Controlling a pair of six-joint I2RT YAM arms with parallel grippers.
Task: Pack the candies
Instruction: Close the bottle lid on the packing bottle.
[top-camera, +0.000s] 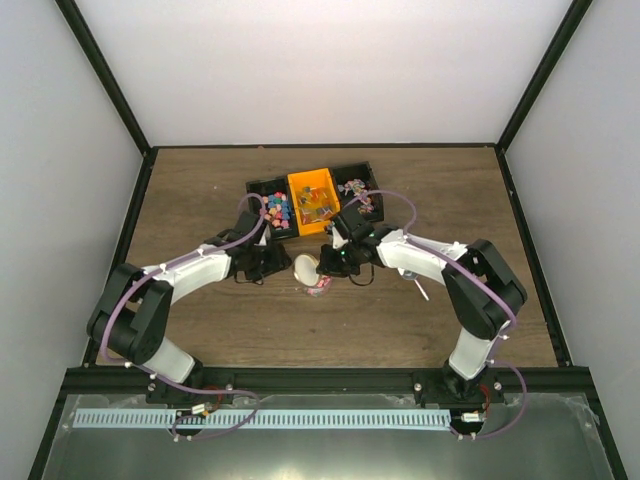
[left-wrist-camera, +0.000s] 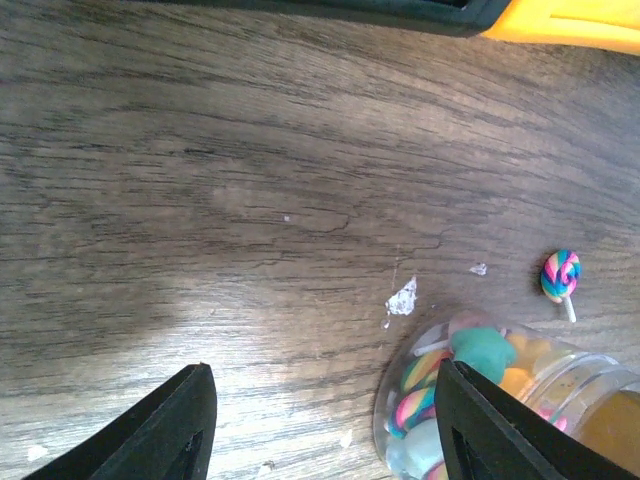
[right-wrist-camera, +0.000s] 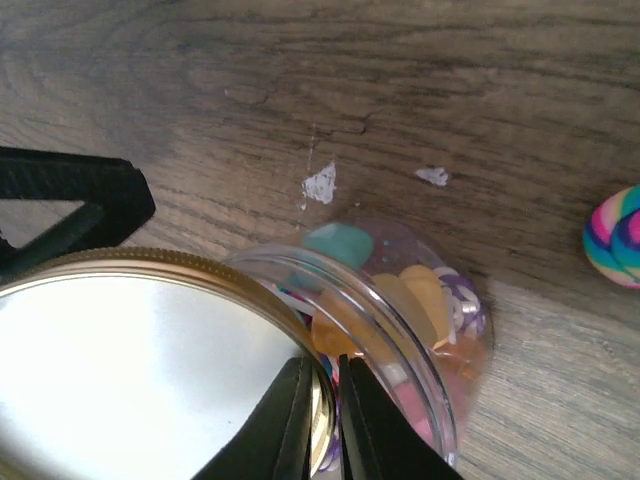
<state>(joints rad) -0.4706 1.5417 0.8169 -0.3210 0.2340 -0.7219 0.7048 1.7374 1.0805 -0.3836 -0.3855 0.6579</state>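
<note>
Two claws: both hovering low over the tabletop (left-wrist-camera: 200, 150), facing each other
Left claw (left-wrist-camera: 322, 372): sitting wide open, gripping nothing
Right claw (right-wrist-camera: 322, 370): pinching shut on the gold rim of the lid (right-wrist-camera: 130, 370)
Jar (right-wrist-camera: 430, 385): standing upright right under the right claw, just beside the left claw's right finger
Candies (right-wrist-camera: 400, 290): mostly sitting inside the jar, by the right claw's tips
Loose swirl candy (right-wrist-camera: 612, 235): lying on bare wood just past the jar
Trays (top-camera: 254, 192): sitting beyond both claws, holding more sweets
</note>
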